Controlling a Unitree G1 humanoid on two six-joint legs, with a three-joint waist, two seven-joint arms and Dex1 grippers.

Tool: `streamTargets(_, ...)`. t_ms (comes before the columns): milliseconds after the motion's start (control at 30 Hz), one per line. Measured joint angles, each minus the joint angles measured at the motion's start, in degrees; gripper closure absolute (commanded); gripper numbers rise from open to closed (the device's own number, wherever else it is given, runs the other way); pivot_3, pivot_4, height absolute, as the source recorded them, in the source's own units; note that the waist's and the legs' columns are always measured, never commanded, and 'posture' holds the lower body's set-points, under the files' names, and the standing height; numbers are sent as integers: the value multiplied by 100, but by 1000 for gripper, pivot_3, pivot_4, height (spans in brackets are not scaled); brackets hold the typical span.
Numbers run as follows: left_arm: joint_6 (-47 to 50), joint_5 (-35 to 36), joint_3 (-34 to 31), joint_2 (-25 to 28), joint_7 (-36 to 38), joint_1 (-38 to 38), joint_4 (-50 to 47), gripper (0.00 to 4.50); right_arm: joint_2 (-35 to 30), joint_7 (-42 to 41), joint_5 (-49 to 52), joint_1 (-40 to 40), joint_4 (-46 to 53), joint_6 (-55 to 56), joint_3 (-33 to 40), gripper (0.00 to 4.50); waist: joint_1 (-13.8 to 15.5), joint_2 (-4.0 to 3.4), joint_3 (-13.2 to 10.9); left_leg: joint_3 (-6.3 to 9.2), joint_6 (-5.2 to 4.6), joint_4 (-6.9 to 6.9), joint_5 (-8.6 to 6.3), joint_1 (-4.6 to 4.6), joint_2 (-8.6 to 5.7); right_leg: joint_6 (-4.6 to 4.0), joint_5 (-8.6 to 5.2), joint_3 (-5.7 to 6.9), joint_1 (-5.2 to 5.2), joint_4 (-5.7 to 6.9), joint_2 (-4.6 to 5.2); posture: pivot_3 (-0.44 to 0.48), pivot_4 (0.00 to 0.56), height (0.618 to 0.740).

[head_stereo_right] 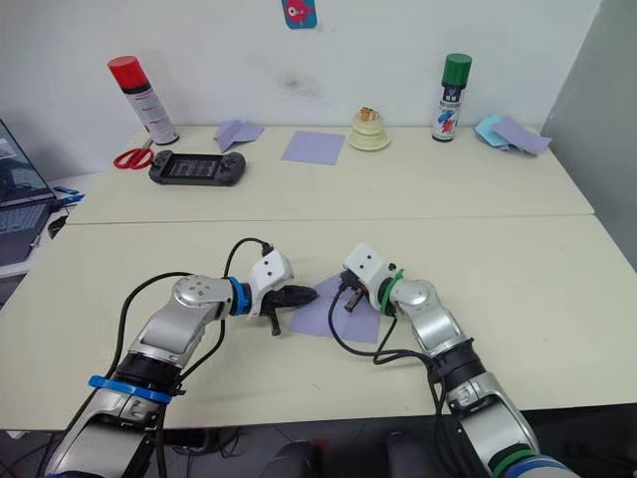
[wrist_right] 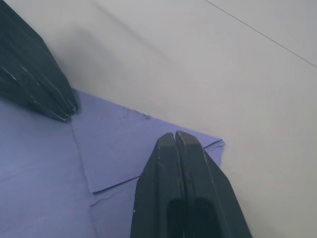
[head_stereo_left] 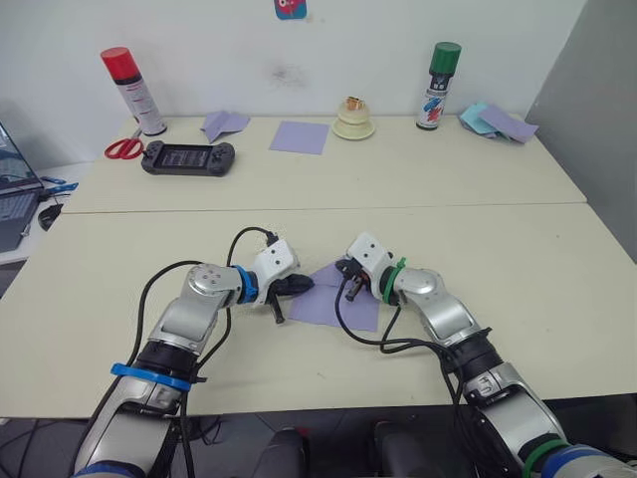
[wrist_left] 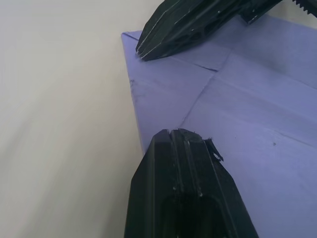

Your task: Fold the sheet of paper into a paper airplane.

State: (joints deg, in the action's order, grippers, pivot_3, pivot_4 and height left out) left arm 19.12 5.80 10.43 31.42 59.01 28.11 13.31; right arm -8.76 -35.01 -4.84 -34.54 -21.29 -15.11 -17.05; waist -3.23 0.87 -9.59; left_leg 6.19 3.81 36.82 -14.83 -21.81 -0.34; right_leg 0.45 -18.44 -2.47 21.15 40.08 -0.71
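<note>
The sheet of paper (head_stereo_left: 338,299) lies flat on the near table, lavender-purple, with crease lines and a corner flap folded over (wrist_right: 114,148). My left gripper (head_stereo_left: 305,286) is shut, its tip resting on the sheet's left edge. My right gripper (head_stereo_left: 349,287) is shut too, its tip pressing on the sheet near its far edge. In the left wrist view my left fingertips (wrist_left: 181,136) sit on the paper (wrist_left: 247,104) just inside its edge, and the right gripper (wrist_left: 143,52) touches down near the corner. The two tips stand a short way apart.
On the far table stand a red-capped spray can (head_stereo_left: 132,92), scissors (head_stereo_left: 123,148), a black handheld console (head_stereo_left: 188,157), a small lavender wedge (head_stereo_left: 225,123), a smooth lavender square (head_stereo_left: 300,136), a cream tape holder (head_stereo_left: 353,120), a green-capped can (head_stereo_left: 436,85) and pale blue papers (head_stereo_left: 496,121). A laptop (head_stereo_left: 15,194) sits at far left.
</note>
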Motion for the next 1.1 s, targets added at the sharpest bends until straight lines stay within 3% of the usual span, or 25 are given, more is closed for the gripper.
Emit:
streamTargets(200, 717, 502, -201, 201, 210, -127, -616, 4444, -5, -65, 1, -1, 2, 7, 4, 4500, -3, 0, -1, 1, 0, 1, 0, -9, -1, -2, 1, 1, 5, -1, 0, 0, 150, 740)
streamTargets(367, 766, 592, -231, 129, 163, 221, -797, 4444, -2, -85, 0, -8, -32, 31, 10, 4500, -1, 0, -1, 0, 0, 2, 0, -8, -2, -1, 1, 0, 4, -1, 0, 0, 150, 740)
streamTargets(633, -234, -121, 271, -549, -390, 594, 631, 4444, -4, -107, -3, -29, -53, 69, 13, 4500, -1, 0, -1, -3, 0, 2, 0, -12, -2, -3, 2, -1, 11, -1, 0, 0, 150, 740)
streamTargets(867, -618, -237, 290, -717, -441, 737, 1050, 4444, -49, -54, 7, 53, 34, 172, 50, 4500, 7, 0, -1, -2, 0, 2, 0, -12, -4, -3, 2, -2, 8, -1, 2, 0, 150, 740)
streamTargets(1100, -702, -266, 335, -735, -415, 709, 1027, 4444, -877, -646, 484, 494, 1461, -189, 424, 4500, 32, 1, -2, 2, 0, 3, 0, -23, -6, -2, 1, 2, 12, -7, 4, 0, 150, 740)
